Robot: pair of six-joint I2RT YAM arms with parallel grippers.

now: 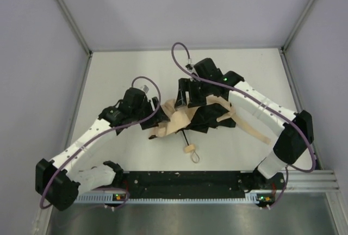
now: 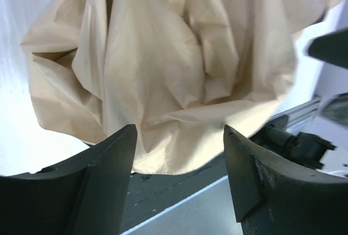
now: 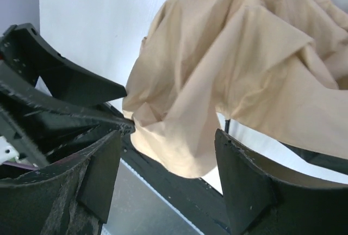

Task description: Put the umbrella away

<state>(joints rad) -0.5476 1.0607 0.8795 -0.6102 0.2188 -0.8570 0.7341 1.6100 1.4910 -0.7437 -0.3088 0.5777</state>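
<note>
"Beige canopy (image 1: 173, 119) first: where does the umbrella (image 1: 182, 116) lie?"

"Crumpled near the middle of the white tabletop (image 1: 125, 72), with black fabric showing on its right half. The thin black shaft (image 1: 185, 138) runs out toward the near edge and ends in the small tan handle (image 1: 190, 149) with its loop."

"And the left gripper (image 1: 156, 109)?"

"It sits at the end of the canopy nearest the tabletop's left edge. In its wrist view its fingers (image 2: 103, 180) stand wide apart. The bunched cloth sits just beyond the tips, and nothing is pinched."

"The right gripper (image 1: 187, 103)?"

"It is on the umbrella's far side, over the seam where beige meets black. Its fingers (image 3: 250, 186) are spread wide too. A fold of beige cloth hangs down into the gap between them, unclamped. Whether that fold touches either finger, I cannot tell."

"So neither one holds it?"

"Neither. Both jaws are apart, and the umbrella rests on the tabletop between the two grippers."
</note>
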